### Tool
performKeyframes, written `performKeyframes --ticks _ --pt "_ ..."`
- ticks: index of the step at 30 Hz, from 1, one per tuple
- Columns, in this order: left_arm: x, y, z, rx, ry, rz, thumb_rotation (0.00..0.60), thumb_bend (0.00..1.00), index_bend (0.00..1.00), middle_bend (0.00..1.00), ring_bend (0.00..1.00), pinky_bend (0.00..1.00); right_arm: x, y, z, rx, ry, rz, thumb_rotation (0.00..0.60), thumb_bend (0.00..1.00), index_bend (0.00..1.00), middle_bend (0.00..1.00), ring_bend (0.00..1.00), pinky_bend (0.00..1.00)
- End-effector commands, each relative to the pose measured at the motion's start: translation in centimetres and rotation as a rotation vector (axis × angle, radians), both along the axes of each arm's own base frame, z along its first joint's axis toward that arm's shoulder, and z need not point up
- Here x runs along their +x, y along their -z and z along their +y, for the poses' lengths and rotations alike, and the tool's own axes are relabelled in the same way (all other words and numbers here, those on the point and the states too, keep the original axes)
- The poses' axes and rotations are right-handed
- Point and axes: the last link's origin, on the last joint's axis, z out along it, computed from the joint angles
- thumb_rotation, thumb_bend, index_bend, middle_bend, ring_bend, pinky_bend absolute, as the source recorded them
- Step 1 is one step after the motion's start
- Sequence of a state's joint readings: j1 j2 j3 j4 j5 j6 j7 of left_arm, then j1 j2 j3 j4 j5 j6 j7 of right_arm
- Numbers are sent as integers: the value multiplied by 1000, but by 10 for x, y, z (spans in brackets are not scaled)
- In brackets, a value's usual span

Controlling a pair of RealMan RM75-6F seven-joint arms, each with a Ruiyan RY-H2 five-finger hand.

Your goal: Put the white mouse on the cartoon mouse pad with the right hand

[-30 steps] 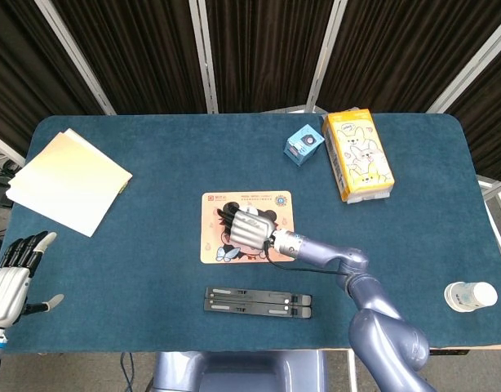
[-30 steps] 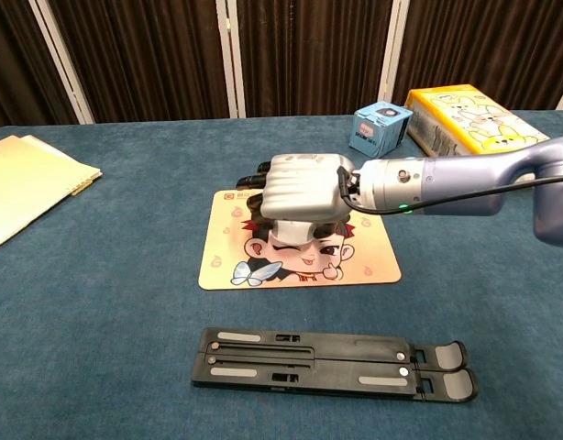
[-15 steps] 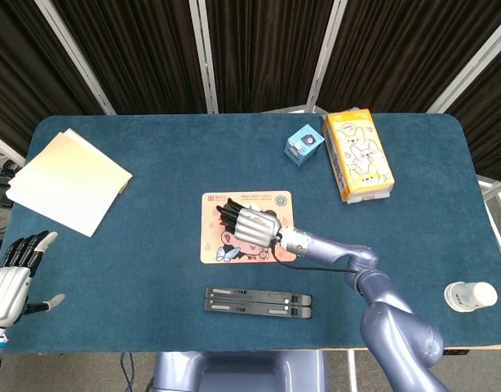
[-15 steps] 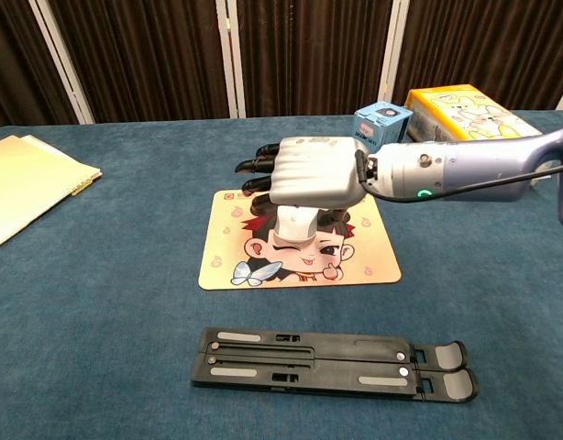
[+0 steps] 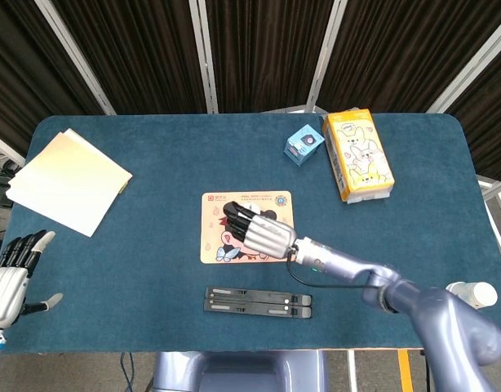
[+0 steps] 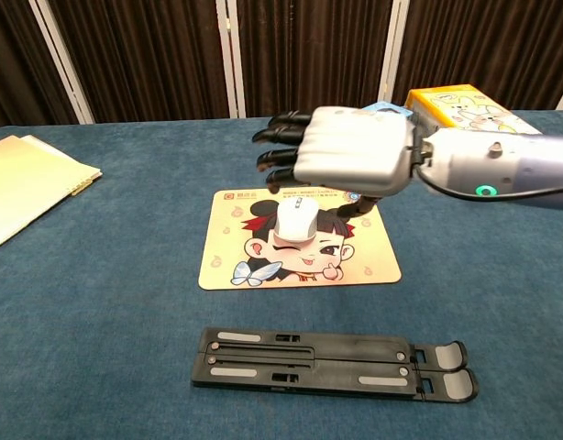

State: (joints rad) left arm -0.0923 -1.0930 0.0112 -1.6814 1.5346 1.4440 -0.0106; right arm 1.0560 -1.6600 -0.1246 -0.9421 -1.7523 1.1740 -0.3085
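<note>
**White mouse left on the pad, right hand lifted clear**

The white mouse (image 6: pixel 297 218) is seen lying on the cartoon mouse pad (image 6: pixel 355 264), over the upper part of the printed face, in the chest view. In the head view the mouse is partly hidden under the right hand (image 5: pixel 260 230). That hand (image 6: pixel 346 149) is held above the mouse, palm down, with its dark fingers (image 6: pixel 280 157) extended and slightly apart; nothing is gripped and a clear gap is seen between hand and mouse.

A black folding stand (image 6: pixel 332 363) is laid flat on the table (image 5: pixel 152 269) just in front of the pad, apart from it. A small blue box (image 5: pixel 303 145) stands behind the pad to the right, and a yellow cartoon-printed box (image 5: pixel 358 155) lies just beside it, further right. A stack of pale yellow paper (image 5: pixel 67 180) is placed at the far left of the table, well apart from the pad. A small white bottle (image 5: pixel 471 295) lies near the right edge, partly covered by the right arm in the head view. The left hand (image 5: pixel 10 282) is seen at the left table edge, fingers spread and holding nothing.

Compared with one second earlier, the right hand has been raised off the mouse: it was then closed low over it on the pad, and the mouse was mostly covered. The mouse is now exposed in the chest view. The left hand and the other objects are unchanged.
</note>
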Motion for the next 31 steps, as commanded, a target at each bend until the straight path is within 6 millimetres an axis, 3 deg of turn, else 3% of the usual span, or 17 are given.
performKeyframes --ticks 1,12,13,17,25,31 --pt "0 -1 -2 4 7 5 600 90 0 0 0 0 -35 -54 24 -148 309 -190 600 196 256 156 0 53" --pt "1 0 -6 18 28 39 600 91 0 0 0 0 -109 -121 91 -194 895 -564 600 184 235 96 0 0" --pt "3 1 -7 8 38 41 600 90 0 0 0 0 -128 -135 106 -233 992 -649 600 183 235 94 0 0" --pt "5 2 -10 7 62 55 600 91 0 0 0 0 -151 -154 136 -251 1089 -746 600 184 235 72 0 0" --pt "3 3 -14 16 62 74 600 90 0 0 0 0 -185 -171 184 -250 1191 -794 600 184 224 15 0 0" --pt "3 3 -16 17 59 77 600 90 0 0 0 0 -194 -176 203 -232 1232 -847 600 184 215 0 0 0"
